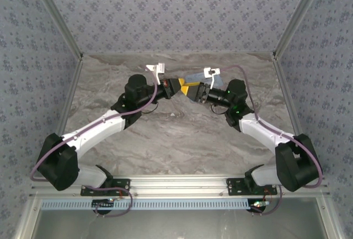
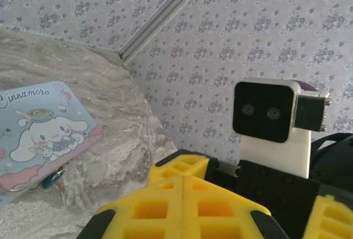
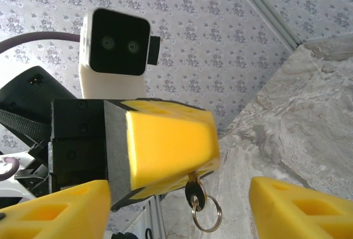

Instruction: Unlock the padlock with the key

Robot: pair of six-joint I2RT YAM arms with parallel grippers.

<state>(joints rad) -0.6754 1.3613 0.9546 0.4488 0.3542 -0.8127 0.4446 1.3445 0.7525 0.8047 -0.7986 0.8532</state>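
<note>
Bases: both arms are bolted to an aluminium rail (image 1: 182, 182) at the near edge of the grey marble-patterned table (image 1: 165, 145).
Arms: the white-and-black left arm (image 1: 99, 126) and the white-and-black right arm (image 1: 265, 131) angle inward. They meet over the far middle of the table.
Left end: the left gripper (image 2: 182, 206) has its yellow padded fingers pressed flat together, pinching the key at their tips.
Key: the small dark metal key (image 3: 194, 193) hangs below those closed tips, raised off the table. A thin metal split ring (image 3: 207, 216) dangles from its head.
Right end: the right gripper (image 3: 179, 208) has its yellow fingers spread wide and holds nothing. One finger sits on each side of the left gripper's tips and the key.
Padlock: the tiny teal-blue padlock (image 2: 53, 177) lies on the table just beside the near edge of the tin, well apart from the key. Whether its shackle is latched cannot be told.
Tin: the light blue cartoon-printed tin box (image 2: 38, 131) lies flat on the table. In the top view it is just beyond the two grippers.
Walls: grey floral-patterned panels (image 1: 176, 12) close in the far side and both flanks.
</note>
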